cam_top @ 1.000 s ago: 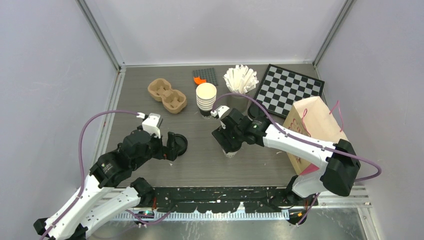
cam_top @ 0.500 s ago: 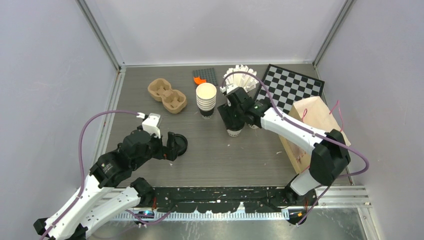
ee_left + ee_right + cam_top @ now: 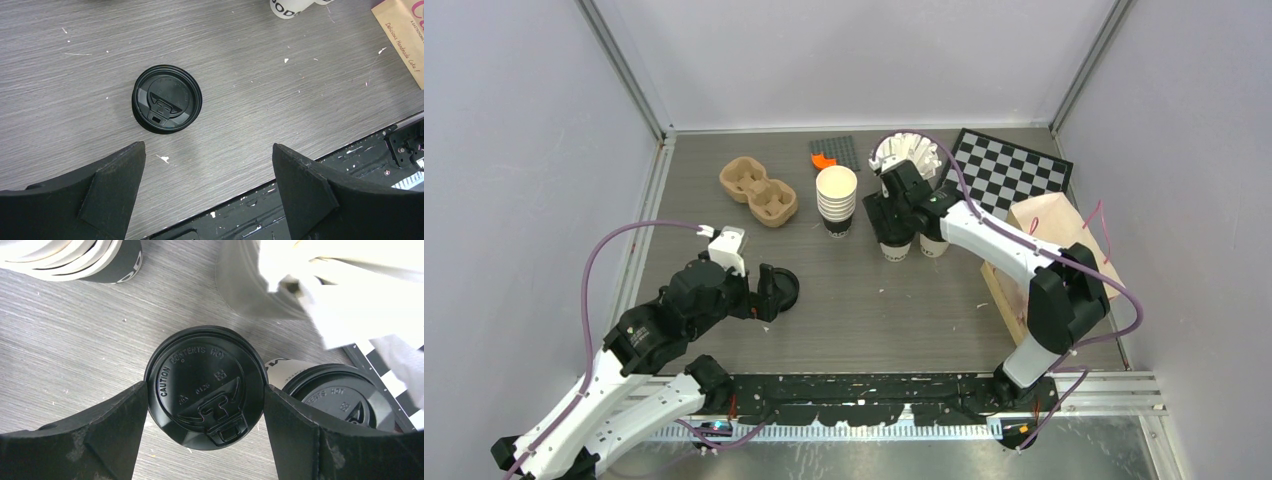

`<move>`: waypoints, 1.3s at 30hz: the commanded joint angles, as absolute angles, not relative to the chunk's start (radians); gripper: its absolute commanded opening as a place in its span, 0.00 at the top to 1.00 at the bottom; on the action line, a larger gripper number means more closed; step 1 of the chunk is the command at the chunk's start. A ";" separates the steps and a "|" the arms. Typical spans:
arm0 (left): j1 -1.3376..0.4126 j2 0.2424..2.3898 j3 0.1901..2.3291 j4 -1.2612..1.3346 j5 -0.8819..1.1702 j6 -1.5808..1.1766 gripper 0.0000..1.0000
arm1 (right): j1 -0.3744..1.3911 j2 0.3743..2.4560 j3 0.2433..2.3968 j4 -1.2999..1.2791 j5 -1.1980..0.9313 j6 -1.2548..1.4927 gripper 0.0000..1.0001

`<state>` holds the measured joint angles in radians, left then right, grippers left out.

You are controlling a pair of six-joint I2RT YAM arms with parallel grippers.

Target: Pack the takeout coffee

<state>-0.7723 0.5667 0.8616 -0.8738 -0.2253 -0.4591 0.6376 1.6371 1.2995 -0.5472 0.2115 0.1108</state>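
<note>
From above, the right gripper (image 3: pixel 892 232) is down over a capped cup (image 3: pixel 894 252) that stands on the table. A second capped cup (image 3: pixel 934 247) is just to that gripper's right, and a stack of bare cups (image 3: pixel 836 195) is just to its left. The carrier (image 3: pixel 759 190) is well off to its left with both wells empty, and the bag (image 3: pixel 1054 250) is further off on its right side with no cup seen in it. So nothing looks packed yet. The left gripper (image 3: pixel 771 291) hangs over a loose lid (image 3: pixel 786 288), well apart from both coffees. In the left wrist view, the left gripper (image 3: pixel 207 148) has its fingers spread wide with nothing between them. The lid (image 3: pixel 167 106) lies flat on the table just ahead of the tips, and a cup base and the bag's corner show far ahead. In the right wrist view, the right gripper (image 3: pixel 205 390) has a finger against each side of the capped cup (image 3: pixel 205 390) at its lid rim. This reads as a wide clamp on that cup. The second capped cup (image 3: pixel 336 396) is just past the right finger, nearly touching the first. Both cups are lidded and gathered, which I judge is the early part done. Seating both in the carrier, and probably bagging them, is left.
</note>
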 commanded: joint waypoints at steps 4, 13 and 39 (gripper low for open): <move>-0.776 0.558 0.865 -0.867 -0.236 -0.441 0.00 | 0.611 1.650 1.346 -0.521 0.195 0.111 0.11; -0.776 0.574 0.867 -0.870 -0.243 -0.445 0.00 | 0.610 1.622 1.410 -0.618 0.199 0.132 0.03; -0.776 0.596 0.874 -0.896 -0.330 -0.452 0.00 | 0.604 1.338 1.747 -1.133 0.244 0.128 0.11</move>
<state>-0.7723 0.6125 0.8616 -0.9176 -0.3290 -0.4625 0.6109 1.3384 1.7130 -1.0348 0.1894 0.1471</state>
